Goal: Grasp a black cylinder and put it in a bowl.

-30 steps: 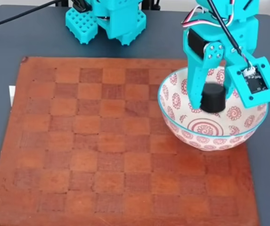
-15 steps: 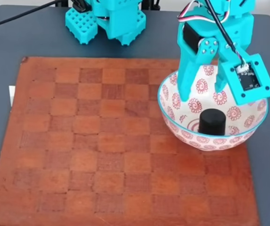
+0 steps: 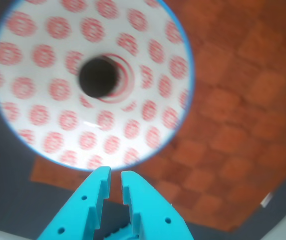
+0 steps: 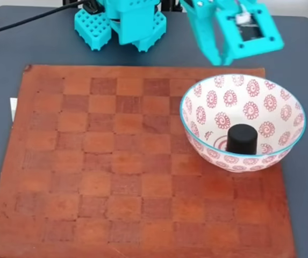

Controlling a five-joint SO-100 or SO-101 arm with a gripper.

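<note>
The black cylinder (image 4: 242,138) stands upright on the bottom of the bowl (image 4: 207,102), a white bowl with red spirals and a turquoise rim at the board's right side. My teal gripper (image 4: 222,61) hangs above and behind the bowl's far rim, apart from both. Its fingers are drawn together with nothing between them. In the wrist view the cylinder (image 3: 99,76) is a dark disc in the middle of the bowl (image 3: 147,90), seen from above. The gripper (image 3: 115,172) shows at the bottom edge with only a thin slit between its fingertips.
A brown checkered board (image 4: 116,161) covers most of the dark table (image 4: 3,54). The arm's teal base (image 4: 121,24) stands at the back edge. A small white piece (image 4: 13,107) pokes out from under the board's left side.
The cylinder has dropped from the gripper into the bowl. The gripper has since lifted up and back out of the bowl, and its fingers have come together.
</note>
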